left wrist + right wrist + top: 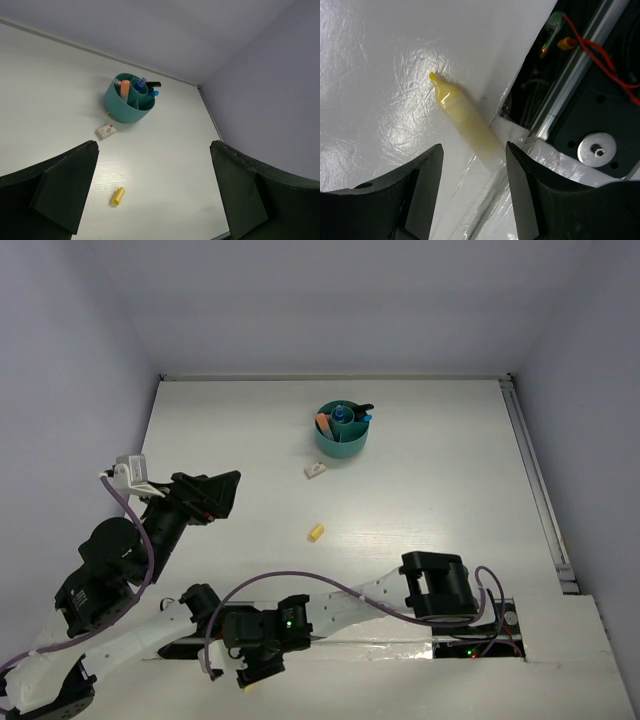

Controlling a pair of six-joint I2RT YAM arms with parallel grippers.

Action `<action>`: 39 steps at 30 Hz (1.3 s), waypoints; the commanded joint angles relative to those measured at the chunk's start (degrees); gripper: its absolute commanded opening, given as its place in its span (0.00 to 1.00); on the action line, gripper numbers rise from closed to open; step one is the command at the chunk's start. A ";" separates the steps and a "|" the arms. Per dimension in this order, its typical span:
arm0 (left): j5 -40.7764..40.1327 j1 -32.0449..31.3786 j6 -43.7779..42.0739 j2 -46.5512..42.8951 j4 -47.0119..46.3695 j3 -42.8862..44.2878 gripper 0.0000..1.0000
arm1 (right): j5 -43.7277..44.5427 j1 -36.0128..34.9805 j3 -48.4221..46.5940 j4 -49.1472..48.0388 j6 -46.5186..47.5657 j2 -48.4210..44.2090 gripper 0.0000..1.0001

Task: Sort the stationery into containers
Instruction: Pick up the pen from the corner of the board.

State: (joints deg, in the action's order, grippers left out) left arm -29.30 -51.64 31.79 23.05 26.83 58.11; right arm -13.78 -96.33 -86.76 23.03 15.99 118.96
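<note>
The teal organizer stands at the back middle of the table with several pens and markers upright in it; it also shows in the left wrist view. A white eraser lies just in front of it. A small yellow cap-like bit lies nearer. My left gripper is open and empty, raised at the left. My right gripper is open at the near edge, its jaws on either side of the end of a yellow marker lying flat.
Beside the yellow marker is a dark gap in the table's near edge with electronics and red wires. A purple cable arches over the right arm. A metal rail runs along the table's right side.
</note>
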 commanded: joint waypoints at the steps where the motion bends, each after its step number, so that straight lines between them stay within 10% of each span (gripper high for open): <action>1: 0.56 0.31 -1.38 -0.37 -1.87 0.78 0.93 | -0.11 -0.08 -3.59 0.09 2.20 1.01 0.60; 27: 1.09 0.31 -2.17 -2.66 -3.71 -1.85 0.93 | 7.97 -1.22 0.10 -3.42 -0.34 5.85 0.49; 39: 1.18 0.31 -1.47 -2.31 -3.19 -0.89 0.92 | 10.18 -2.98 3.35 -8.96 -4.12 3.93 0.11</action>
State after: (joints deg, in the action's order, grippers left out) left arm -28.49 -51.64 30.48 20.97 25.91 56.60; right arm -5.32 -98.76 -85.12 18.20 13.52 124.09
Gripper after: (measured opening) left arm 0.922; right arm 0.347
